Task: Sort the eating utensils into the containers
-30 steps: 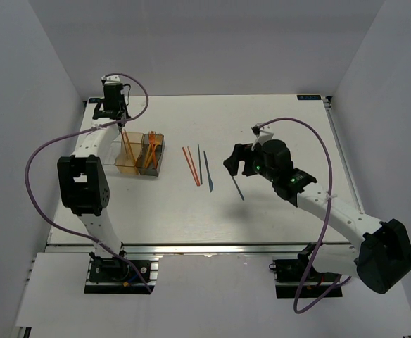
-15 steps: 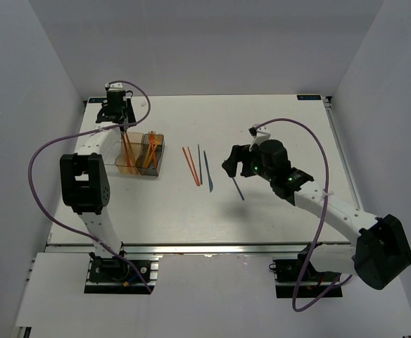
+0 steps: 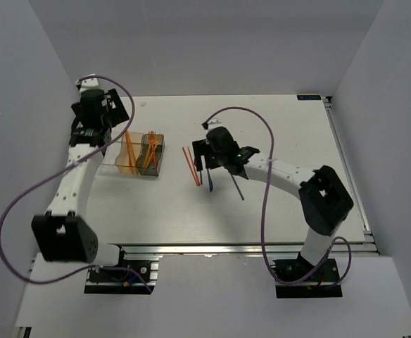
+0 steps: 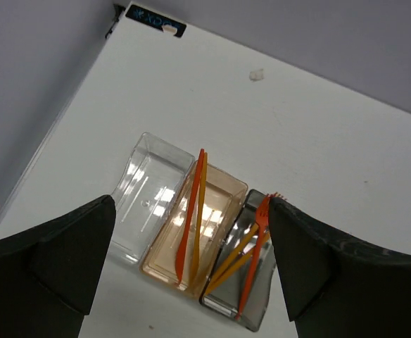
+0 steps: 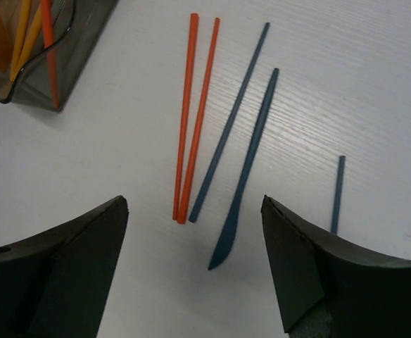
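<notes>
Orange pieces [image 4: 190, 225] now rest in the containers [image 4: 146, 204] as the left end effector [image 4: 190, 204] pulls away wide open, while the right end effector [image 5: 193, 204], slightly less open, swings over five utensils [image 5: 255, 141] loose on the table [image 5: 360, 77].

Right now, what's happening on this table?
Two arms are sorting plastic utensils into three joined bins. The left gripper hangs open and empty above the bins. The clear bin is empty, the tan-orange bin holds two orange pieces, and the dark grey bin holds orange forks. The right gripper hovers open over loose pieces on the table: two orange sticks, a blue stick, a blue knife and another blue stick.
</notes>
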You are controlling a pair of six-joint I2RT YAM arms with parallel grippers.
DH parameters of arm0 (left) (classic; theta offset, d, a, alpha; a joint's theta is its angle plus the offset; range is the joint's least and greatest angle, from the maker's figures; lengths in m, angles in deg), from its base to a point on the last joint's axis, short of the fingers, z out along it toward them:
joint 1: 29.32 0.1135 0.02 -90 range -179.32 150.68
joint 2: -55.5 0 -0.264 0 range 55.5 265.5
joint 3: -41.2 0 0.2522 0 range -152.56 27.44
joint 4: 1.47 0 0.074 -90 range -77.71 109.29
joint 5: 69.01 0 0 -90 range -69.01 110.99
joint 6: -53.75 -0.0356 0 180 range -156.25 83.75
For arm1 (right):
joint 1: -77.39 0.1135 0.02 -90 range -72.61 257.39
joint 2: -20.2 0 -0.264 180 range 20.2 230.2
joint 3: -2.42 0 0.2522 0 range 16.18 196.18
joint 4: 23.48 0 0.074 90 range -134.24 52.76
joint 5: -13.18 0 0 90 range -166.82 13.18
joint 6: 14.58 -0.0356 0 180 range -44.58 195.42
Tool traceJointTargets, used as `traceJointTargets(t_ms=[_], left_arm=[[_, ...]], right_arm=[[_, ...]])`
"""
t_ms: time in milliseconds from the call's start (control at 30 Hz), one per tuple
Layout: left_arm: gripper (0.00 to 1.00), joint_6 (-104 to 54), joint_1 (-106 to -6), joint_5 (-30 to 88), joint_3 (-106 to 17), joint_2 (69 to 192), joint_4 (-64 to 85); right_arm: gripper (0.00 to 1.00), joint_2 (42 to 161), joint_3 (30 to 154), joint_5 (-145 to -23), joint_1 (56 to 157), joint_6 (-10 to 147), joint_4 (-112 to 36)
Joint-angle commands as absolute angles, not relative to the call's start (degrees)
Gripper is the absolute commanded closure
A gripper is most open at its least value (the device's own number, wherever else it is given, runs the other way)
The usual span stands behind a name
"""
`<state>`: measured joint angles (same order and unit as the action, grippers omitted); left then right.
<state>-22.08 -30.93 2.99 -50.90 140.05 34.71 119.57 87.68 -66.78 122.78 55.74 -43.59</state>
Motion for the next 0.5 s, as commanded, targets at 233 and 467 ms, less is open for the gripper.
traceJointTargets(t_ms=[233, 467], left_arm=[[0.02, -19.1, -31.1, 3.9, -27.4, 113.4, 32.0], [0.02, -18.5, -31.1, 7.4, -24.7, 112.6, 31.9]], right_arm=[[0.74, 134.9, 104.1, -56.3, 127.1, 59.3, -50.5], [0.74, 139.3, 108.9, -51.9, 127.1, 57.9, -55.8]])
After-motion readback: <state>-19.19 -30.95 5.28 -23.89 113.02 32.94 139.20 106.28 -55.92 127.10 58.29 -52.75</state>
